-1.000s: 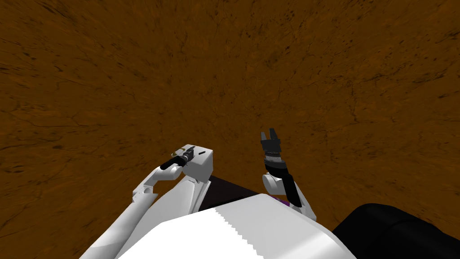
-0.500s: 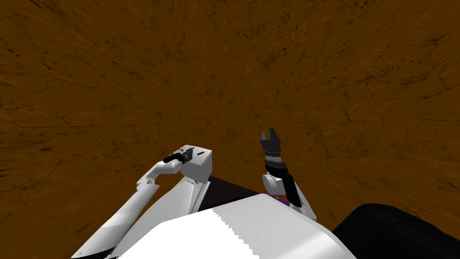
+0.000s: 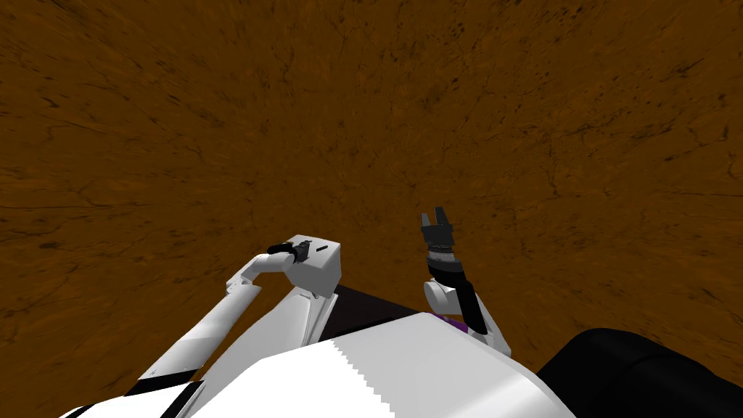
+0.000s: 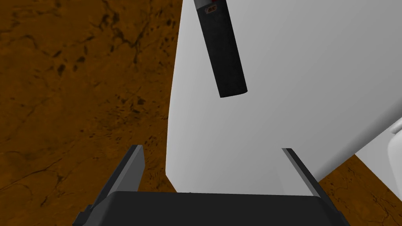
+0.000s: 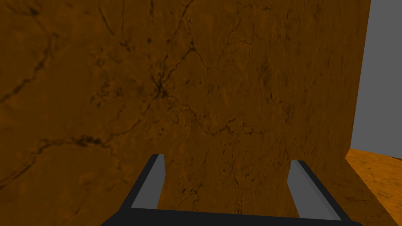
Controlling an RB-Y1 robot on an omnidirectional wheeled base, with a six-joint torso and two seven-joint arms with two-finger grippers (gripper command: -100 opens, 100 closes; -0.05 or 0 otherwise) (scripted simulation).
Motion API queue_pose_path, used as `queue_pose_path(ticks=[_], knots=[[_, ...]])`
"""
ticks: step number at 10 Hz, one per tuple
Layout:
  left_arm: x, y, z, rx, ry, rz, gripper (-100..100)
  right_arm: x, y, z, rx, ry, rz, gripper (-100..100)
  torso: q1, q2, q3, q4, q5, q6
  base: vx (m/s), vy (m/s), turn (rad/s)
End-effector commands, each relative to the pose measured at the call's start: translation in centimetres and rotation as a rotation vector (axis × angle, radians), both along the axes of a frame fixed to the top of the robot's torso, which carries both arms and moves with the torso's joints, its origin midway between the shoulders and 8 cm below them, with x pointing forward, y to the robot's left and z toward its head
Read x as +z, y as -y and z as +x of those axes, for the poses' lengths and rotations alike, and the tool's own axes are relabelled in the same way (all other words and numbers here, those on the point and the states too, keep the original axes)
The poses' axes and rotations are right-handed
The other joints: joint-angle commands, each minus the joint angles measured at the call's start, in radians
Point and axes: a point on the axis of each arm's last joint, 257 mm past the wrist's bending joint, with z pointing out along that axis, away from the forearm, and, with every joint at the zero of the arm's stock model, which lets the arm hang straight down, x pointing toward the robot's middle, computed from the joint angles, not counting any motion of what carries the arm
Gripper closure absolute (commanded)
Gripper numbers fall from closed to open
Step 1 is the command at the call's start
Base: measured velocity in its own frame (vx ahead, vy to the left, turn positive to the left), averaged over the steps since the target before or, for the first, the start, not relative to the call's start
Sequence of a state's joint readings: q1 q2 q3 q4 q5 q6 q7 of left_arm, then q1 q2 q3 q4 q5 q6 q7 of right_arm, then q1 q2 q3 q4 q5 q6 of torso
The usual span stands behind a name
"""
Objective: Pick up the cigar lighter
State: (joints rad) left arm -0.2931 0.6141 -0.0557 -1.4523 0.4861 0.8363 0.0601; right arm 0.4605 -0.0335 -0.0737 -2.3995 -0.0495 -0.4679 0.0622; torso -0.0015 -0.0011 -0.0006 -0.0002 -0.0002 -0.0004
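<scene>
Cigar lighter (image 4: 223, 55) lying flat on the white counter (image 4: 314, 78), just ahead of the left end effector (image 4: 212, 148).
The left end effector's fingers stand apart over the counter's edge, with the lighter beyond their tips and untouched, probably so they can pass on either side of its narrow body. The lighter is a slim black stick with a small label and a bit of red at its far end. The right end effector (image 5: 227, 158), fingers apart too, is raised off to the side, apparently idle.

The left arm bends at the elbow, forearm turned inward; the left pincer (image 4: 212, 149) holds its fingers wide apart. The right arm reaches forward, the right pincer (image 3: 436, 216) likewise spread, gripping nothing.
</scene>
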Motion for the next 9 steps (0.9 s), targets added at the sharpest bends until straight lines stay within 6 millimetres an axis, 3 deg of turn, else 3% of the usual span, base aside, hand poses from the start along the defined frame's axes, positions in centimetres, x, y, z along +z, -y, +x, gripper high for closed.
queue_pose_path(ticks=[1, 4, 5, 6, 9], knots=[[-1.0, -0.7, -0.4, 0.018, -0.05, -0.001, -100, 0.0, 0.0, 0.0, 0.0, 0.0, 0.0, 0, 0.0, 0.0, 0.0, 0.0, 0.0, 0.0, 0.01, -0.018, -0.021], [-1.3, -1.6, 0.0, 0.042, -0.134, -0.008, -100, 0.0, 0.0, 0.0, 0.0, 0.0, 0.0, 0, 0.0, 0.0, 0.0, 0.0, 0.0, 0.0, 0.01, -0.019, -0.028], [-2.3, -2.2, -0.6, 0.057, -0.159, -0.01, -100, 0.0, 0.0, 0.0, 0.0, 0.0, 0.0, 0, 0.0, 0.0, 0.0, 0.0, 0.0, 0.0, 0.012, -0.018, -0.02], [-1.7, -2.0, -0.2, 0.057, -0.186, -0.014, -100, 0.0, 0.0, 0.0, 0.0, 0.0, 0.0, 0, 0.0, 0.0, 0.0, 0.0, 0.0, 0.0, 0.02, -0.024, -0.023], [-3.2, -3.3, -1.0, 0.094, -0.261, -0.025, -100, 0.0, 0.0, 0.0, 0.0, 0.0, 0.0, 0, 0.0, 0.0, 0.0, 0.0, 0.0, 0.0, 0.015, -0.024, -0.023]])
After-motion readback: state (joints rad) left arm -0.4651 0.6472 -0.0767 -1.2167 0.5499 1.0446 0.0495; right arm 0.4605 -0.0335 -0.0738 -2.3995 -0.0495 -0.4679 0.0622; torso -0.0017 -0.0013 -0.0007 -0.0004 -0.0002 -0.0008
